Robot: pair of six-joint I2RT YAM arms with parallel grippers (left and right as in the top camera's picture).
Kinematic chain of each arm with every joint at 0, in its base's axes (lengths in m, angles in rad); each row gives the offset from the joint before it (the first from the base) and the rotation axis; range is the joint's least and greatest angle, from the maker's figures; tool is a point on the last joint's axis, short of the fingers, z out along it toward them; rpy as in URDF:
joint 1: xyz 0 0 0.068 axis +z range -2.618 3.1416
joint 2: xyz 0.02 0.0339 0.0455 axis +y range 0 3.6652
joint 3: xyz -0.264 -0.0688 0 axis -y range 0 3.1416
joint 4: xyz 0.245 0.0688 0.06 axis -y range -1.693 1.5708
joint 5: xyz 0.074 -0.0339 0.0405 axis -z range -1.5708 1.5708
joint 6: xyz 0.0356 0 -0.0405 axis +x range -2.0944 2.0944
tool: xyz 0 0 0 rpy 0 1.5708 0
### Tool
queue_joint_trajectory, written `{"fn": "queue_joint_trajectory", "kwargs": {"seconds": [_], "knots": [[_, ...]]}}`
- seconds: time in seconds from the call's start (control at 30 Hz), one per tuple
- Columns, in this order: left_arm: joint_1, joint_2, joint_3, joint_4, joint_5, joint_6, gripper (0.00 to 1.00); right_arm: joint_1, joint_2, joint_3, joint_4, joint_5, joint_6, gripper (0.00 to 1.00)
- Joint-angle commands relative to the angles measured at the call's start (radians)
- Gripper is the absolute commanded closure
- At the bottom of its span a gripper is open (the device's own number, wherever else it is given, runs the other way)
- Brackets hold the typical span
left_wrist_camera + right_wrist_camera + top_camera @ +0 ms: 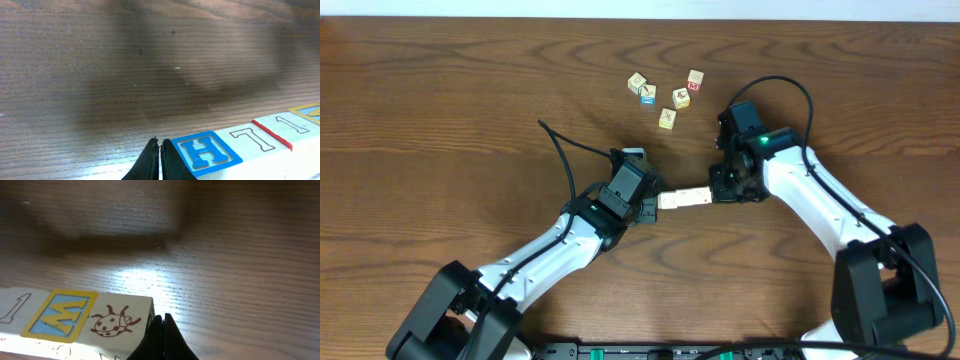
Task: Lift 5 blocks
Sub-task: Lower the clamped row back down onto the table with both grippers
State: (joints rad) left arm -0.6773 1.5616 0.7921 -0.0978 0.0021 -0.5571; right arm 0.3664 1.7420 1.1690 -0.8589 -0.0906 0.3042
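Note:
A short row of several cream-white blocks [683, 198] spans the gap between my two grippers, end to end. My left gripper [655, 203] is shut, with its closed tips pressed against the row's left end. My right gripper [715, 192] is shut too and presses the right end. In the left wrist view the shut gripper [160, 150] touches a block with a blue H [205, 152], followed by 7 and 1 faces. In the right wrist view the shut gripper [162, 325] butts a ladybug block [115, 320]. The row's shadow lies apart from it on the wood.
Several loose cubes lie in a cluster at the back of the table, among them a blue-faced one [648, 97] and a red-faced one [695, 82]. A black cable [560, 150] curves over the wood left of the left arm.

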Motion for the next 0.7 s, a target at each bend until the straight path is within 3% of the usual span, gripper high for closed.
{"fn": "queue_joint_trajectory", "kwargs": {"seconds": [0.0, 0.67], "knots": [[-0.088, -0.001, 0.093, 0.083, 0.275, -0.013, 0.93, 0.097, 0.045, 0.013, 0.039, -0.397, -0.005, 0.99], [-0.088, 0.077, 0.093, 0.127, 0.279, -0.024, 0.93, 0.120, 0.093, 0.012, 0.073, -0.396, -0.005, 0.99]]}}
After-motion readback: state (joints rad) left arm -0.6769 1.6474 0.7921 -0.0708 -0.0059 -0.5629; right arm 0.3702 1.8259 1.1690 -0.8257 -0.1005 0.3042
